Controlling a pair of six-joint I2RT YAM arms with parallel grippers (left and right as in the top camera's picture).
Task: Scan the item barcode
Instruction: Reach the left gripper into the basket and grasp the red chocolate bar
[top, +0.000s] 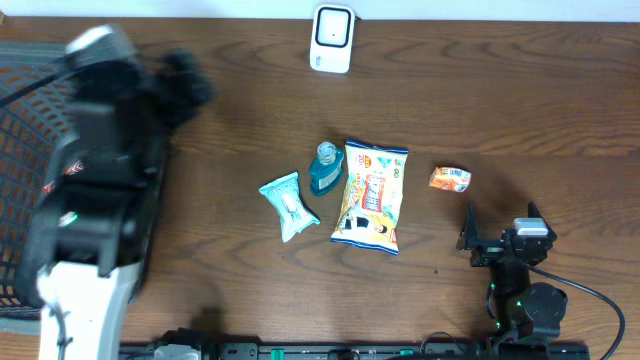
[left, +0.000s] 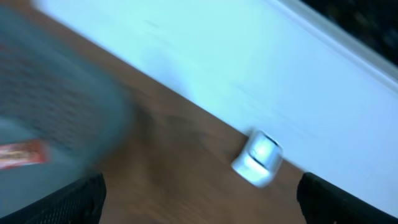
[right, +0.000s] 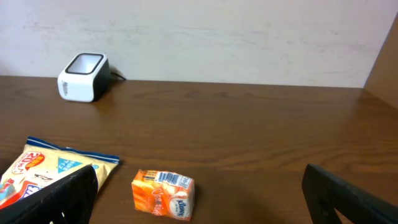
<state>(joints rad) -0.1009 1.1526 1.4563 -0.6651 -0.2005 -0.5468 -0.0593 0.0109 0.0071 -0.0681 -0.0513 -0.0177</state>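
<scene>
Dark wood bench (top: 520, 110) fills the overhead view, with a white scanner (top: 332, 38) at its far edge. The right jaws stand wide open and empty near the front edge. An orange pack (top: 450, 178) lies just ahead of them, slightly to their left. Farther to their left lie a chips bag (top: 370, 195), a blue bottle (top: 325, 168) touching it, and a teal packet (top: 289, 205). The left arm (top: 90, 170) is a blur over a grey basket (top: 15, 130).

The left wrist view is smeared. Both fingers (left: 68, 202) sit at the bottom corners, so the left jaws are wide open with nothing between them. The scanner (left: 258, 157) is ahead of them, right of centre, and the basket (left: 62, 93) is to their left, with a red pack (left: 22, 154) in it.

In the right wrist view, the orange pack (right: 163, 194) lies ahead between the spread fingers (right: 354, 196), nearer the left one. The chips bag (right: 50, 165) is beside the left finger, and the scanner (right: 84, 68) is far ahead on the left.
</scene>
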